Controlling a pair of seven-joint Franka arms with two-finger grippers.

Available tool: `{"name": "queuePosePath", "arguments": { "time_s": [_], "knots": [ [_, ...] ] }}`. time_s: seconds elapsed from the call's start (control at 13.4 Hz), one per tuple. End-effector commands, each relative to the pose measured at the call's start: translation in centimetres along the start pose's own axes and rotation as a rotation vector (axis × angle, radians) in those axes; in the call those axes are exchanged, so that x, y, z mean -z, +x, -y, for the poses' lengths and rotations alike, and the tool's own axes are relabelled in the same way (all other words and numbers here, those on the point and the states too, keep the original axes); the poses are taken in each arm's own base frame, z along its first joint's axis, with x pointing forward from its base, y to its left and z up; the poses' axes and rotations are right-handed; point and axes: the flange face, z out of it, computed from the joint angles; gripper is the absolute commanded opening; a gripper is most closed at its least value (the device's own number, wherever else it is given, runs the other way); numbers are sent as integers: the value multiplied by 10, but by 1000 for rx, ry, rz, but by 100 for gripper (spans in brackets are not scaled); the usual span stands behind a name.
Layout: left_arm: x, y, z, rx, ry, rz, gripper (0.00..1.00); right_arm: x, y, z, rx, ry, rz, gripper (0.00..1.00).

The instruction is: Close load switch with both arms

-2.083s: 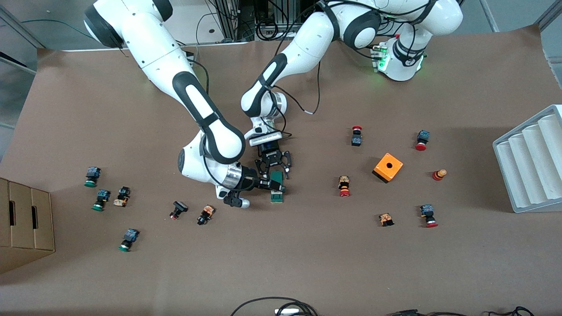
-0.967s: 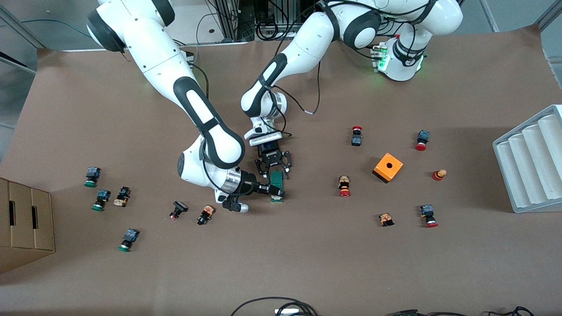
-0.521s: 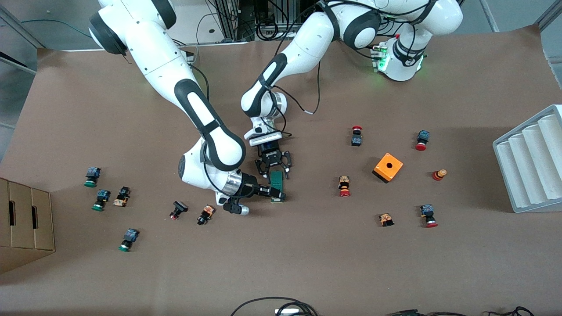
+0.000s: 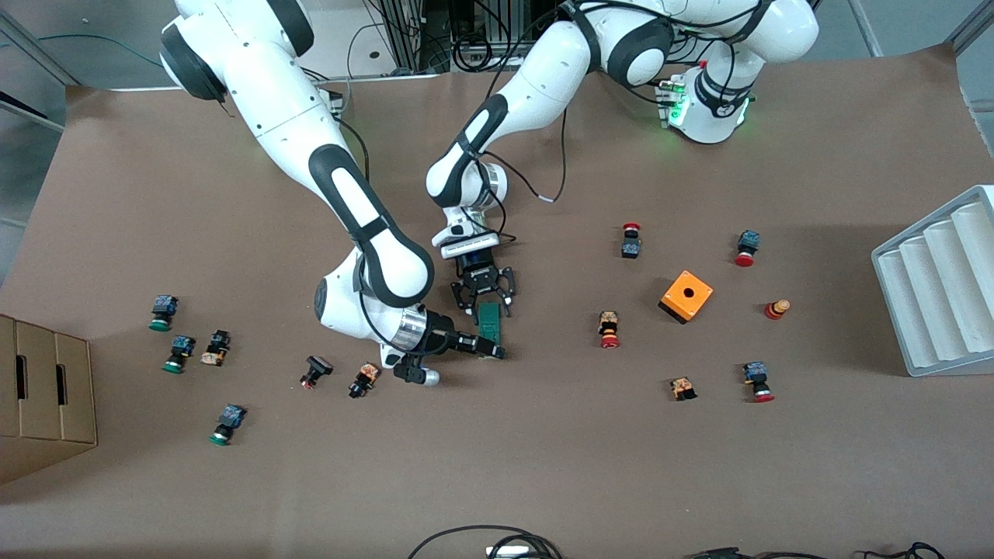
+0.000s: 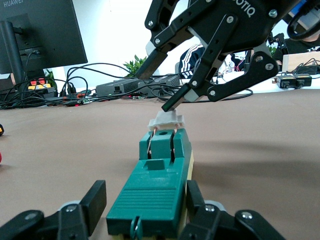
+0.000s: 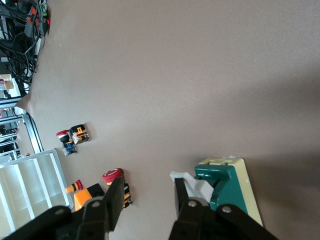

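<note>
Now left gripper clamps load switch; right gripper, fingers half open, touches its white lever.

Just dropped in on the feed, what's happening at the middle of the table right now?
Both arms are working on the green load switch lying flat mid-table. The left pincer is clamped on the switch's end that lies farther from the front camera, steadying it. The right pincer, half open, has one finger against the white lever at the other end. Small push buttons lie scattered around.

The load switch lies between the left gripper and the right gripper; an orange box sits well apart.
</note>
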Motion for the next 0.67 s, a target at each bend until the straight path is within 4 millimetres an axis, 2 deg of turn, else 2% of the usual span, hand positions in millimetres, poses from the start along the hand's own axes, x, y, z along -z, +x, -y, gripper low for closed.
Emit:
{"name": "queuePosePath", "arguments": {
  "time_s": [0.0,0.22,0.6],
  "knots": [
    [-15,-41,42,-55,122,-13,71,-4,9,1,7,0,-15,49],
    [-14,-41,42,-55,121,-11,71,-8,10,-6,1,-9,-13,49],
    [-14,-41,42,-54,121,-11,71,-8,9,-6,2,-9,-12,49]
  ]
}}
